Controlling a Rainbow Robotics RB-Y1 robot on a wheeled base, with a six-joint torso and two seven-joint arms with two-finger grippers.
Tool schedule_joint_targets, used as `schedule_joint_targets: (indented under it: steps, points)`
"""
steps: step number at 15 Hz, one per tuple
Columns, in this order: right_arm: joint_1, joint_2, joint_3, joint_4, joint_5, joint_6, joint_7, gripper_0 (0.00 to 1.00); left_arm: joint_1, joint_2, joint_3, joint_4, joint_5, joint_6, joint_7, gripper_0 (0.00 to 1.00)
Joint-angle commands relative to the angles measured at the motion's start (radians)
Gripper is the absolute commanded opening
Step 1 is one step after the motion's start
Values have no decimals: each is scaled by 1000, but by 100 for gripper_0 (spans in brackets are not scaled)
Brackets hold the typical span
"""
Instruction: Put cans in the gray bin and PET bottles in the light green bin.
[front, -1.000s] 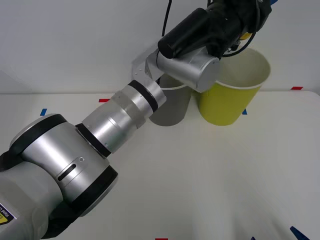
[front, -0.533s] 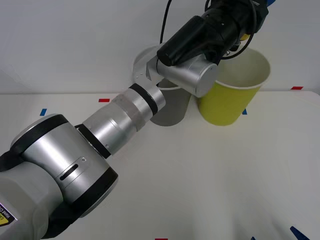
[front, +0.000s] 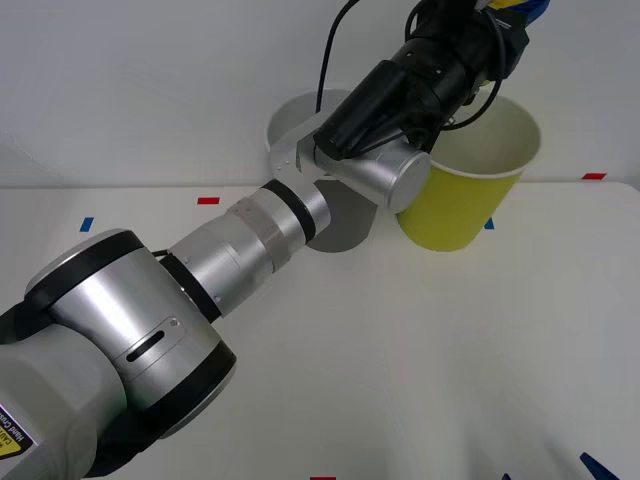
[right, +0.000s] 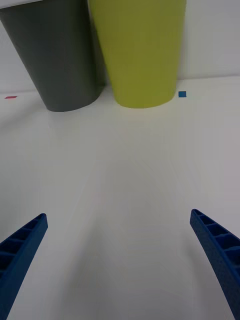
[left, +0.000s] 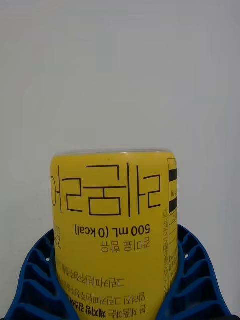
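At the back of the desk (front: 420, 350), against the white wall, stand the two bins side by side and touching or nearly so. The light green bin (front: 470, 190) serves as the landmark here, and the gray bin (front: 340, 225) is just beside it on the robot's left. The left arm reaches long across the desk, passing over the gray bin, so that its wrist ends high above the rim of the light green bin.

The left claw (left: 117, 280) is pinching the bottle (left: 114, 225), its blue ribbed fingers (left: 37, 280) curving around both sides of the yellow label. In the front view the claw (front: 515, 10) sits at the top edge, above the light green bin's far rim, with a sliver of yellow showing there. The right claw (right: 117, 265) hangs low over bare desk in front of the two bins, its fingers spread wide and holding nothing.

The bottle is likely light if empty, with thin walls that give under pressure and a smooth label that could slip. A hold around the labelled middle, as it is now, seems the soundest. It looks ready to drop into the light green bin.
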Motion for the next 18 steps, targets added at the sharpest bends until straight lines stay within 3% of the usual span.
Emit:
schedule_joint_targets:
  steps: [1,2,9,10,12,14,16,18]
  points:
    - [0,0,0,0,0,0,0,99,-6,0,-2,0,4,26,2,31]
    - [0,0,0,0,0,0,0,99,-14,0,-2,0,10,45,2,100]
    - [0,0,0,0,0,0,0,99,-28,0,2,-37,33,129,2,100]
    - [0,0,0,0,0,0,0,99,-28,0,8,-84,37,190,-3,100]
    - [0,0,0,0,0,0,0,99,-28,0,67,-244,27,466,-6,100]
    - [0,0,0,0,0,0,0,99,-26,0,181,-385,-46,756,-18,100]
    - [0,0,0,0,0,0,0,99,-5,1,219,-519,-117,942,-12,100]
    - [0,0,0,0,0,0,0,99,117,37,230,-729,-187,1068,-5,100]
